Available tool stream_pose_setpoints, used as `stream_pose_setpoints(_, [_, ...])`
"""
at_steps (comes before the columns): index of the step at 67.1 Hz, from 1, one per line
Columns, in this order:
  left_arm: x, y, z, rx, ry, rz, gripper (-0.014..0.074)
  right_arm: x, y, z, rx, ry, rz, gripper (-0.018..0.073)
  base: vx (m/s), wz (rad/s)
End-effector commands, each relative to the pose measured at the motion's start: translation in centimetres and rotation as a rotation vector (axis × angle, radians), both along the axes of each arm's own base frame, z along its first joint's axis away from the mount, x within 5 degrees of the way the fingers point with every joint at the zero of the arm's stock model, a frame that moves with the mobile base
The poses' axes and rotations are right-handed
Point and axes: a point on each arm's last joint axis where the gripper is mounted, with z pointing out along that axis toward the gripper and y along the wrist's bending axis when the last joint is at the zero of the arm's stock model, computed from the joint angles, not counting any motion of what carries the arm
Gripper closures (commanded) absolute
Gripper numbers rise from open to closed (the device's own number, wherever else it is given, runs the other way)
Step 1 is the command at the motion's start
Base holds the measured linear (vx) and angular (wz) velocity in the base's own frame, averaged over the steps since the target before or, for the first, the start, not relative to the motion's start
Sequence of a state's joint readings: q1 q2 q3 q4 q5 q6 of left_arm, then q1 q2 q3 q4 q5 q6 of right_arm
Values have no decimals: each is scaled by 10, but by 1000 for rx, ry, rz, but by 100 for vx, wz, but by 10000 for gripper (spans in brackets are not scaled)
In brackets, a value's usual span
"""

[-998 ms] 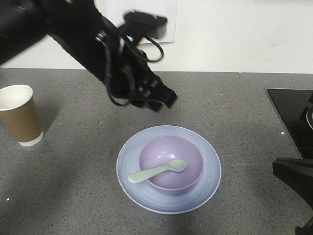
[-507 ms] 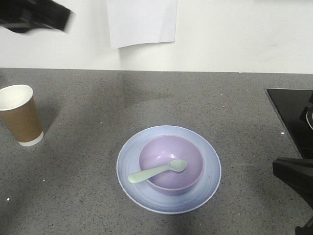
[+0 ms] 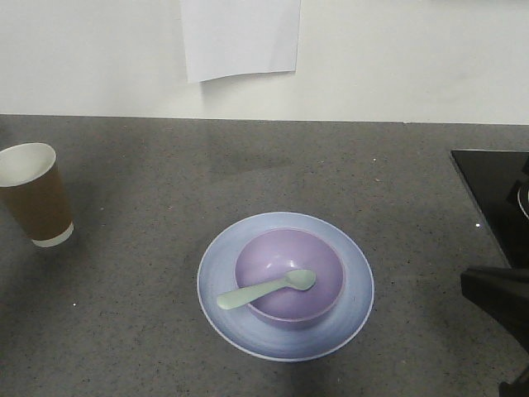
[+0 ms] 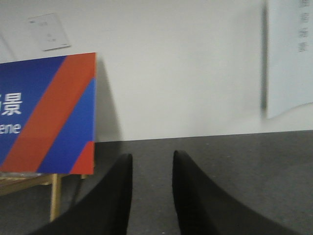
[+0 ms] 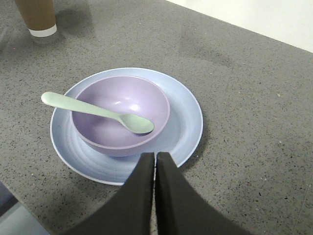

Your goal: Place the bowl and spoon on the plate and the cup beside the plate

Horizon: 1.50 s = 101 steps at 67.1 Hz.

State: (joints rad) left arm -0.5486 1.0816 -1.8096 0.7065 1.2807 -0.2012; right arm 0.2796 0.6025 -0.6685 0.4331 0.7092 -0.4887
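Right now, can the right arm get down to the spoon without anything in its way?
Probably yes. The right pincer hangs shut just off the plate rim, and nothing lies between it and the spoon, whose head rests in the bowl. It must open first.

Dark grey speckled countertop [image 3: 132,331] filling most of the front view, meeting a plain white wall [image 3: 397,58] along a straight back edge. White paper sheet [image 3: 240,37] stuck on wall, lower edge curling. Glossy black panel [image 3: 496,186] set at counter's right edge. Blue and red-orange sign board [image 4: 46,112] with white lettering on wooden legs against wall. Small white plate [image 4: 49,32] mounted above. Soft, even light, faint shadows.
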Motion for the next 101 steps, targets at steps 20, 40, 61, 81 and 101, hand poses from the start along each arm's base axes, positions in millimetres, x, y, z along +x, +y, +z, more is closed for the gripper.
stream_pose_setpoints(20, [40,11,-9,80,34,203,314,3,-1,14,42,-81,-28,564,0,0])
stream_pose_setpoints(40, [86,25,-37,31,202,271,311,3,-1,14,41,-82,-29,564,0,0])
stream_pose_setpoints(61, [118,23,-62,-59,332,184,311,2,0,13,38,-72,-21,564,0,0])
stream_pose_setpoints(81, [116,23,-60,-57,323,187,313,2,0,13,38,-72,-21,564,0,0])
stream_pose_setpoints(101, [119,20,-59,-104,289,157,313,2,0,13,38,-72,-21,564,0,0])
